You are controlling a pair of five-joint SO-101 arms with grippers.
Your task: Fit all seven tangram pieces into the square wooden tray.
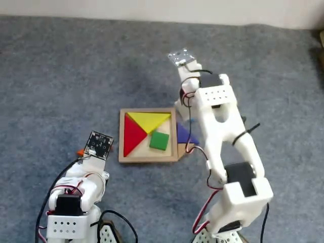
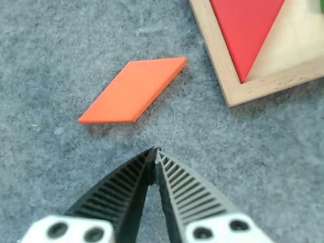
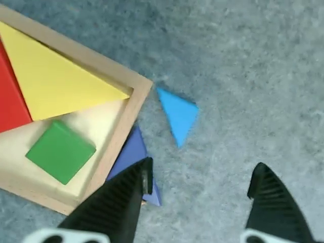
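Tray: sitting on grey carpet, holding red triangle, yellow triangle, green square.
Right gripper: hanging wide open, empty.
Left gripper: pinching closed, empty.
Orange parallelogram: lying outside, near the tray.
Dark blue triangle: lying against the tray's outer edge.
Light blue triangle: lying nearby.

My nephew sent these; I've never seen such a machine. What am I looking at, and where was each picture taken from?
These are two small robot arms, the left arm and right arm, by a tangram puzzle on a grey surface. One picture looks down from above; the other two come from a camera on each arm's wrist, showing that arm's own tool. The wooden tray holds a red triangle, a yellow triangle and a green square. Outside it lie an orange parallelogram in front of the left tool, shut and empty, and a light blue triangle and a dark blue piece by the right tool, open and empty.
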